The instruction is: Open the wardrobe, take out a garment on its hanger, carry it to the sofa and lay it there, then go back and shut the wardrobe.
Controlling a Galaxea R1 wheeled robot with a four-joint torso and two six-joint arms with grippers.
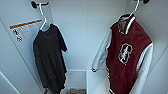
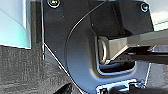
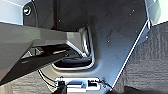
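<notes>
- Wardrobe point(image 1: 82, 35) open in head view, white inside w/ back wall and side walls showing; left door inner face carries a label w/ an orange stripe point(image 1: 25, 24) and small round warning signs.
- Jacket point(image 1: 128, 56), maroon w/ white sleeves and white chest emblem, hangs at right side of wardrobe on a thin white hanger point(image 1: 133, 10); hook goes up to a dark peg at top right.
- Black T-shirt point(image 1: 50, 60) hangs at left on its own white hanger point(image 1: 43, 16), hooked on a dark peg point(image 1: 37, 4) at top left; well apart from jacket, bare back wall between them.
- Low down btwn the two clothes, a white box-like divider, w/ sth brownish point(image 1: 77, 91) at the bottom edge; can't tell what it is.
- Left wrist view: robot's dark plate and jointed bar, dark carpet floor point(image 2: 20, 67) below, a pale panel point(image 2: 13, 22) to one side. Left hand's state: open.
- Right wrist view: dark plate and grey bar again, dark carpet floor point(image 3: 150, 60) beside. Right hand's state: open.
</notes>
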